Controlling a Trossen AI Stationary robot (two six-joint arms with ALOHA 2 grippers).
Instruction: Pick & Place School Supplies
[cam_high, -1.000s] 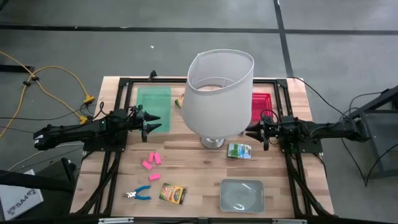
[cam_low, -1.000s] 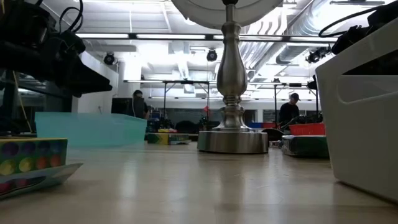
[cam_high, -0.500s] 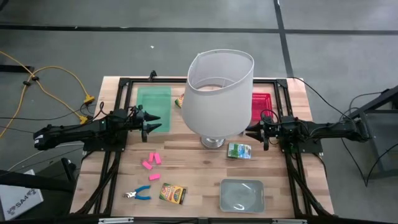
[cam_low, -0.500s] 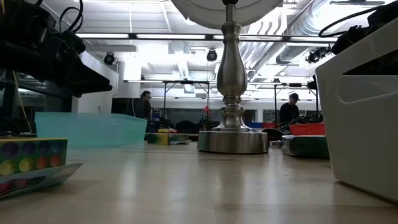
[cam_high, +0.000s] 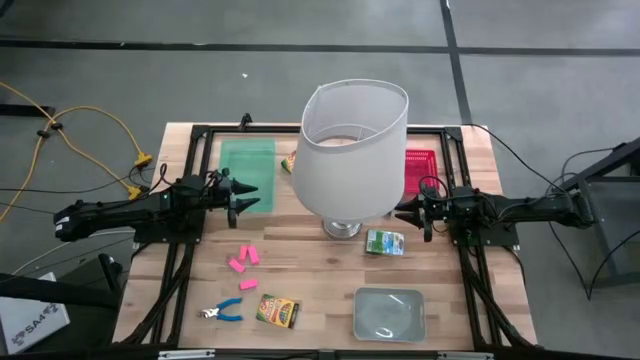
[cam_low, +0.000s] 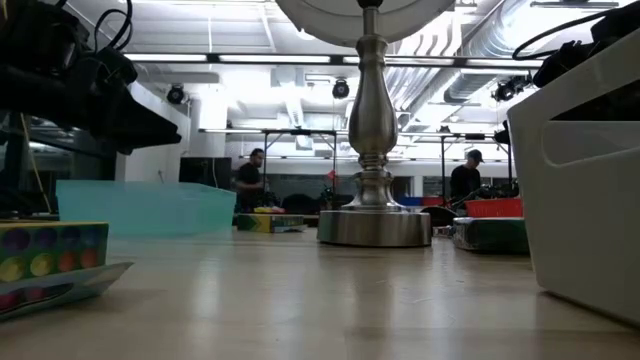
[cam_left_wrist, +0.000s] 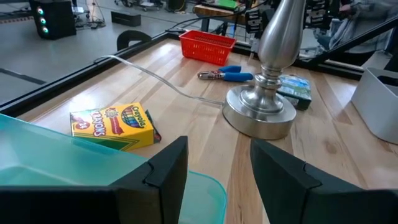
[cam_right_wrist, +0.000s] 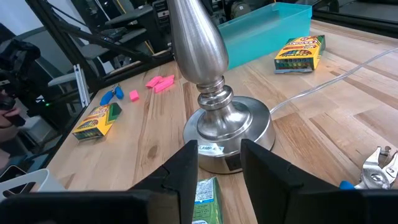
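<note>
My left gripper (cam_high: 240, 196) hovers open over the green tray's right edge, touching nothing; its fingers (cam_left_wrist: 163, 167) point at the lamp. My right gripper (cam_high: 405, 213) hovers open right of the lamp base, just above a small green box (cam_high: 385, 242) (cam_right_wrist: 205, 198) lying flat. Pink erasers (cam_high: 245, 258) (cam_right_wrist: 160, 81), blue-handled pliers (cam_high: 220, 312) and a crayon box (cam_high: 277, 311) (cam_low: 50, 250) lie on the near-left boards. A second crayon box (cam_left_wrist: 112, 124) (cam_right_wrist: 300, 51) lies by the green tray. Another blue-handled tool (cam_left_wrist: 227, 75) (cam_right_wrist: 379, 168) lies near the red tray.
A tall lamp with a white shade (cam_high: 352, 150) stands mid-table on a metal base (cam_left_wrist: 260, 115), its cord running across the boards. Green tray (cam_high: 247, 165) far left, red tray (cam_high: 420, 162) far right, clear grey tray (cam_high: 389, 313) near right. People stand in the room behind.
Both arms and every item on the table have kept still. Only a person in the room behind the table has walked toward the right in the low view.
</note>
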